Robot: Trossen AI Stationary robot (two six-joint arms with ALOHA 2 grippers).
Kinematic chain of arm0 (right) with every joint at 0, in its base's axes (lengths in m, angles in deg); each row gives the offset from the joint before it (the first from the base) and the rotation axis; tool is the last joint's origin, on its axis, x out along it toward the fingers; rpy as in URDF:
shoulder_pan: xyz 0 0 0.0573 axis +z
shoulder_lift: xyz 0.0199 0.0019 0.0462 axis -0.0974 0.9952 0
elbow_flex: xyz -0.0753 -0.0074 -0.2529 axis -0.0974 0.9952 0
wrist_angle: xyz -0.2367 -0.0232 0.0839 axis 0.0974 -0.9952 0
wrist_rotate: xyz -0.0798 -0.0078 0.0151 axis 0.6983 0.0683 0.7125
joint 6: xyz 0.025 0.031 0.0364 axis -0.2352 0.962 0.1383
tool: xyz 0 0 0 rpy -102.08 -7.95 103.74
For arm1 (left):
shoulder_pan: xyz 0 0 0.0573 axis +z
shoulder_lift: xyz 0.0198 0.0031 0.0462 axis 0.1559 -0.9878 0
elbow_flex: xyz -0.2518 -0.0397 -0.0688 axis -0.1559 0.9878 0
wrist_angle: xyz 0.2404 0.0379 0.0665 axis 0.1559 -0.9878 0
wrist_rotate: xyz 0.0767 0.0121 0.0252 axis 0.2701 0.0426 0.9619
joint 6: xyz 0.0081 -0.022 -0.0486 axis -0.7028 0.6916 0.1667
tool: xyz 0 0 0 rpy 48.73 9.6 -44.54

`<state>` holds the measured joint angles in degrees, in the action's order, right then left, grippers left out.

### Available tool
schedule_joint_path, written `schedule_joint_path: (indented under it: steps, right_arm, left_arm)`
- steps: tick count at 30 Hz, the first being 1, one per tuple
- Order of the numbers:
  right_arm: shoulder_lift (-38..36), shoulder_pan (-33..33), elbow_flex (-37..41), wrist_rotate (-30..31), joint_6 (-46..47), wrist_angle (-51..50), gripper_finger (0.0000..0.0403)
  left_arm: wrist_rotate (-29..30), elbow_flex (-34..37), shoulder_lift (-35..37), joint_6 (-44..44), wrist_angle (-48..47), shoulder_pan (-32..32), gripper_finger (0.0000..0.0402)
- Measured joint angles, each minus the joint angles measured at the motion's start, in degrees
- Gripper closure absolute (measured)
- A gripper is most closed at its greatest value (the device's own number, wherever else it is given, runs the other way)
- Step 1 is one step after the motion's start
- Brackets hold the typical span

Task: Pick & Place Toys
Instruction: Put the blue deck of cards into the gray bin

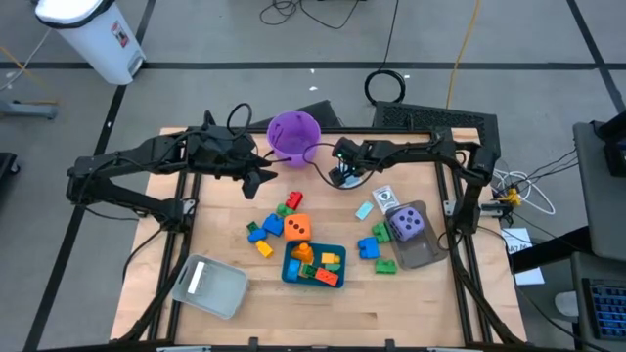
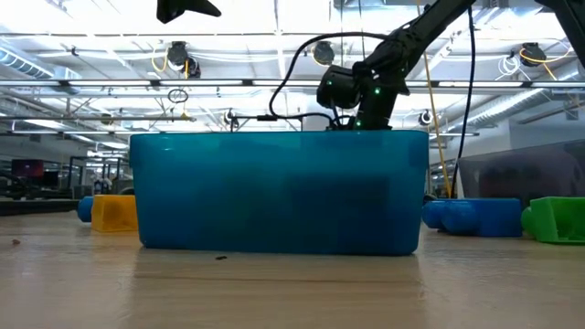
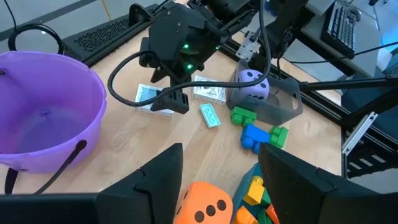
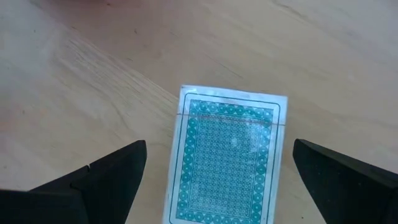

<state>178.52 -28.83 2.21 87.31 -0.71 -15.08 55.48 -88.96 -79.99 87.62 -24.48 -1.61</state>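
Near the purple bucket (image 1: 292, 134), right gripper (image 4: 217, 180) hangs w/ jaws wide over a card box (image 4: 227, 162) lying flat on the table (image 4: 93, 74); risk: fingers skid off its low edges; left gripper (image 3: 217, 180), half open & empty, waits left of the bucket.

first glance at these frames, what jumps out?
The right tool, jaws wide open, hangs straight over a white-and-teal card pack lying flat on the table near the purple bucket. Mid-table, an orange die sits among loose bricks beside a blue tray full of bricks. The left tool hovers left of the bucket, holding nothing.
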Motion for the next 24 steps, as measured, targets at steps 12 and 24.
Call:
schedule_joint_path:
  steps: [12,24]
  right_arm:
    - [-0.3,0.1,8.5,-1.7,4.5,6.1,0.0007]
    - [-0.3,0.4,8.9,-1.9,3.3,7.2,0.0033]
  left_arm:
    - [0.0,0.0,0.0,-0.2,0.0,0.0,0.0206]
    - [-0.1,0.0,0.0,-0.2,0.0,0.0,0.0208]
